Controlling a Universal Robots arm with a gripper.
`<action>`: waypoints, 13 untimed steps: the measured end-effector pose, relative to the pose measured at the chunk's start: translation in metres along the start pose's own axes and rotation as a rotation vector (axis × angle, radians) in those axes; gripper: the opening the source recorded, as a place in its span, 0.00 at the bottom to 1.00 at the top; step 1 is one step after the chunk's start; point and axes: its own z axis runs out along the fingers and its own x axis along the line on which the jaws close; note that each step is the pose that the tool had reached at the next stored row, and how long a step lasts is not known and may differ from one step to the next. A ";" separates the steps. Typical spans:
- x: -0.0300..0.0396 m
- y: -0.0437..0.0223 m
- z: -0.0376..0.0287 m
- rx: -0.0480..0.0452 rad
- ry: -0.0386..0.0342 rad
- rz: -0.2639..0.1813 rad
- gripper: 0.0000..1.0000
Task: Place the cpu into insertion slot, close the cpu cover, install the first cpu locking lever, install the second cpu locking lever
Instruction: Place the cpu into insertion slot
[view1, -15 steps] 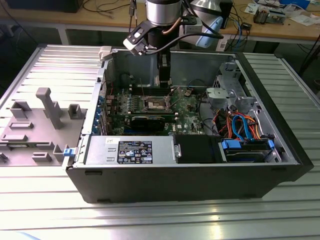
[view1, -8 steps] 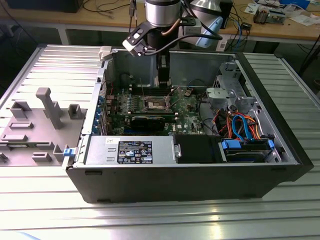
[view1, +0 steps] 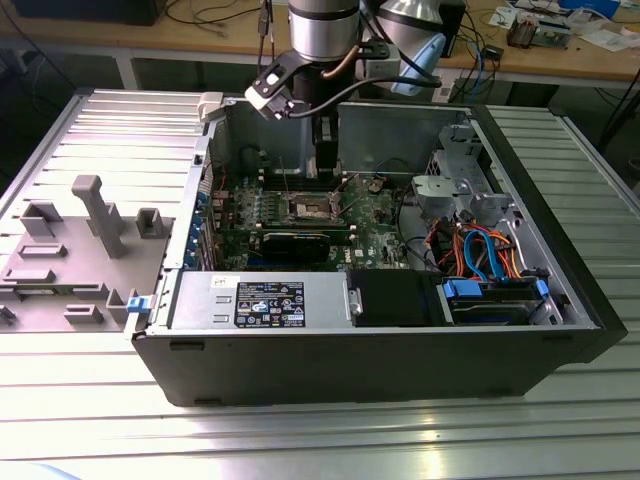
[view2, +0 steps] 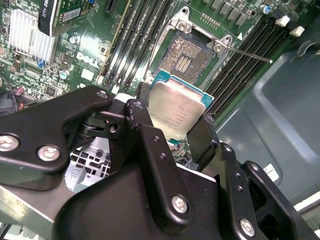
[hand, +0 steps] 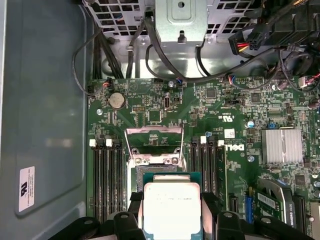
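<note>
- On the exterior view's left, a grey moulded fixture tray (view1: 70, 250) lies on the ribbed metal table (view1: 300, 440), just beside the open computer case (view1: 380, 345).
- Inside the case, along its near wall, sits the power supply (view1: 260, 300). Behind it the green motherboard (view1: 370, 225) lies flat.
- At centre, the arm (view1: 322, 40) reaches straight down into the case. The hand (view1: 326, 160) hangs low over the board, at the insertion slot (view1: 308, 208).
- On the exterior view's right, blue and orange drive cables (view1: 480, 250) are bundled by the drive bay.
- The first wrist view adds a coin battery (hand: 116, 100) and a finned heat sink (hand: 282, 146).
- It also gives the cpu cover (hand: 154, 137), tipped up on its hinge at the slot's far edge and standing open. The cpu (hand: 171, 210) hides most of the slot in this view.
- The second wrist view adds the slot's dark contact field, bare and uncovered. A thin locking lever (view2: 250, 54) angles off one corner, across the black memory slots (view2: 140, 35).
- Hand, in both wrist views: the black fingers (view2: 145, 107) are drawn in partway and pinch the cpu by two opposite edges, with its silver top toward the cameras.
- The cpu is held clear of the board, just at the slot's near edge and not seated. It touches the fingers and nothing else.
</note>
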 end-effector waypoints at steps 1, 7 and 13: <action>0.0000 -0.0001 0.0007 0.0000 0.0003 -0.003 0.55; 0.0000 -0.0002 0.0016 0.0002 0.0002 -0.004 0.55; 0.0000 -0.0003 0.0028 0.0001 0.0004 -0.004 0.55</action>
